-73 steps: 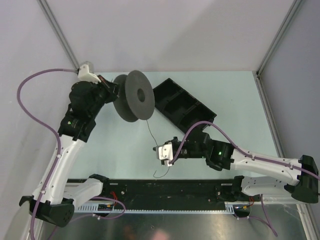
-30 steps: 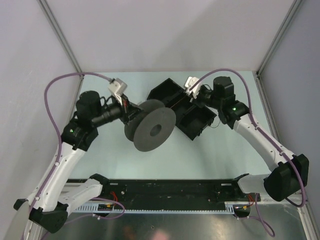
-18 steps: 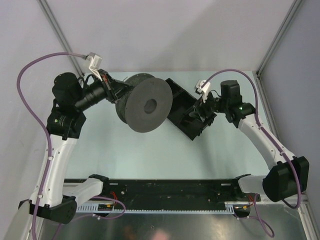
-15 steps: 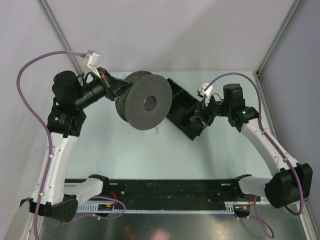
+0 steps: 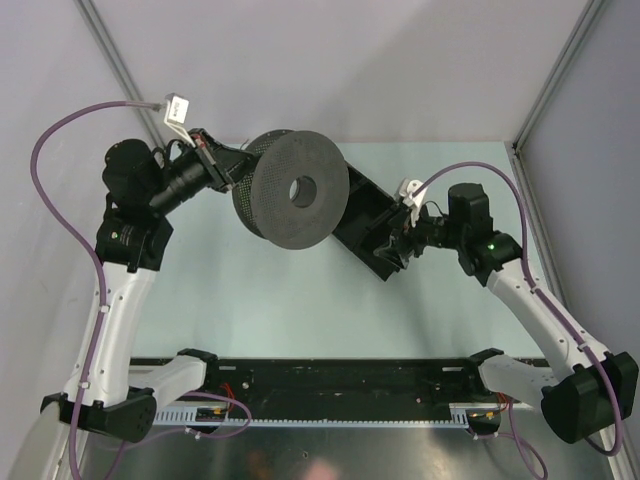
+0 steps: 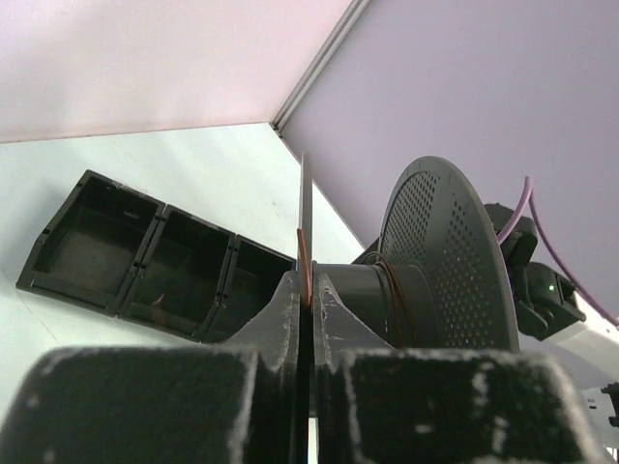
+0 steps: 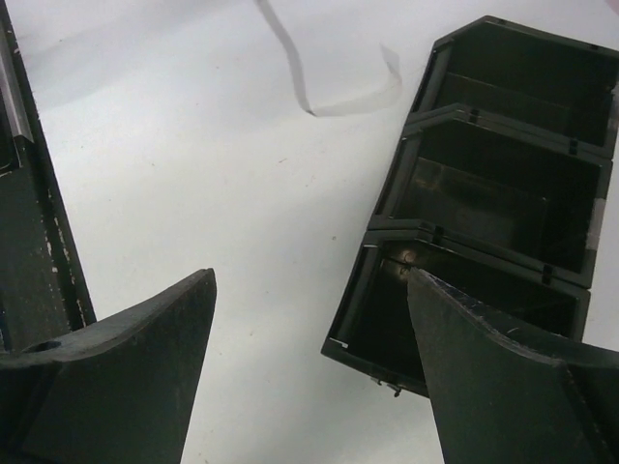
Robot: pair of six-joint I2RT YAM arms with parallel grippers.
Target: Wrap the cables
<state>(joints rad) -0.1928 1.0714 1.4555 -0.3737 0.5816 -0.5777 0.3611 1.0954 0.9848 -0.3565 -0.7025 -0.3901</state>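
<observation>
Here, the left pincer [image 5: 230, 170] [image 6: 308, 290] is seen clamped on the thin rim of one flange of the spool [image 5: 325, 200] [image 6: 445, 242]. In the left wrist view that flange is pinched edge-on between the two fingers, with no gap left on either side. The spool is held above the table [image 5: 250, 290] [image 7: 193, 174], with one flange face turned up toward the overhead camera. Its perforated flange is seen beyond the fingertips and to their right.

The cables [image 6: 390, 295] [image 7: 290, 65] are found in two places. A few thin reddish-brown turns are wound on the spool's hub, just past the left pincer's fingertips and between the two flanges. A thin wavy strand, rendered pale in the right wrist view, is seen hanging above the table well ahead of the right pincer; whether it is joined to the turns on the hub cannot be told.

The right pincer [image 5: 388, 250] [image 7: 311, 290] is spread wide and nothing is held in it. Bare table is seen between its fingers. A black three-compartment tray [image 5: 365, 215] [image 6: 116, 304] [image 7: 392, 179] is laid ahead of it and to its right, and the tray's nearest end compartment is partly covered by the right-hand finger. From the left pincer, the tray is seen below and to the left of the fingertips.
</observation>
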